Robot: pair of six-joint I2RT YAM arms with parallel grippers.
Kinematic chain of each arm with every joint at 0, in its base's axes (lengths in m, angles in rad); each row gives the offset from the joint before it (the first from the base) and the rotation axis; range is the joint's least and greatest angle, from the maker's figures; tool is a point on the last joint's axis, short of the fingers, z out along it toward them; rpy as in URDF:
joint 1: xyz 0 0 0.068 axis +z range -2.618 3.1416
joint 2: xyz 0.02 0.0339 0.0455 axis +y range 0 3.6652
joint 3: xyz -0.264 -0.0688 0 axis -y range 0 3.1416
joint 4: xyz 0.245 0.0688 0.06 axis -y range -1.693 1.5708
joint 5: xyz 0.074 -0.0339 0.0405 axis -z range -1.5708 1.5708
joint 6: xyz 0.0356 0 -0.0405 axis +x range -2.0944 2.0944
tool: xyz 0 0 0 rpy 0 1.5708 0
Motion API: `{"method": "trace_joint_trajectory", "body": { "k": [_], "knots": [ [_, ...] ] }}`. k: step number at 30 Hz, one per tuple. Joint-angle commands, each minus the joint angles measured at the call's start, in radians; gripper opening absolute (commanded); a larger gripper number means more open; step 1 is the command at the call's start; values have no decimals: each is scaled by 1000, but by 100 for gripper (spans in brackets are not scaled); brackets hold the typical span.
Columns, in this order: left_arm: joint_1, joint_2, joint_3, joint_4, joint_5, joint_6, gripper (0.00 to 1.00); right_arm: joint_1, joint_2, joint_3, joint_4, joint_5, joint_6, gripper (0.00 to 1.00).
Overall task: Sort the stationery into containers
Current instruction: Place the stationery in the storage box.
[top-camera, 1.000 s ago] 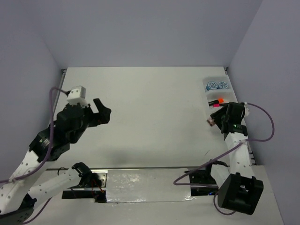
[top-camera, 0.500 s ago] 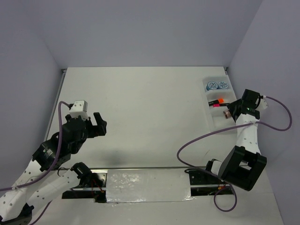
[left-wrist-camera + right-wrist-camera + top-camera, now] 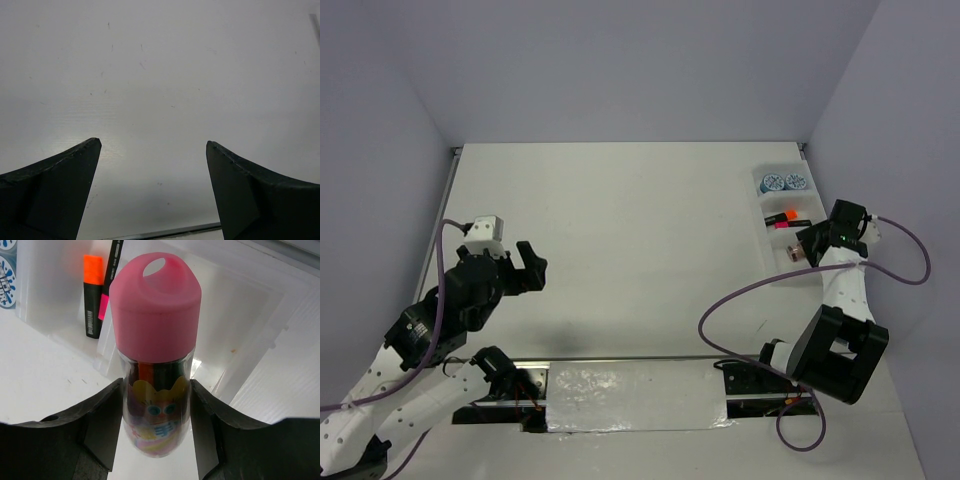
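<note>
Right wrist view: clamps pink-capped bottle point(image 3: 155, 305) in right gripper point(image 3: 156, 407), long axis along jaws, cap leading. Hovers at empty tray's point(image 3: 240, 310) near rim, tray floor straight ahead of cap. Shows left gripper point(image 3: 153, 145) spread wide, bare, well apart from empty tray; favours right gripper for drop.

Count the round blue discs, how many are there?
2. The left disc and the right disc lie side by side in the farthest tray. The right arm might hide more.

Right tool point(image 3: 801, 252), gripping the pink-capped bottle point(image 3: 156, 315), shifted a little sideways over the trays point(image 3: 772, 262). Left tool point(image 3: 528, 268) drew back towards its base.
</note>
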Motion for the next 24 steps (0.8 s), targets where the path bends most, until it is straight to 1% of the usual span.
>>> {"method": "trace_joint_trajectory", "body": {
  "k": [1,7,9,10,11,13,14,21,24],
  "knots": [
    [-14,-1,9,35,-1,11,99,-5,-24,-14,69,-4,11,20],
    [-32,-6,9,30,-12,5,99,-5,19,1,67,12,6,21],
    [-38,-9,9,31,-12,5,99,-3,33,8,72,10,9,28],
    [-40,-9,9,30,-12,5,99,-5,34,9,73,7,9,34],
    [-41,-9,11,28,-14,5,99,-3,37,9,73,4,9,36],
    [-43,-9,9,28,-14,5,99,-3,34,8,81,1,9,37],
    [-44,-9,9,28,-14,5,99,-3,33,8,82,3,9,42],
    [-44,-12,11,27,-17,4,99,-5,54,31,76,-1,-3,43],
    [-44,-17,9,27,-20,4,99,-3,66,31,75,9,-5,51]
  ]
}}
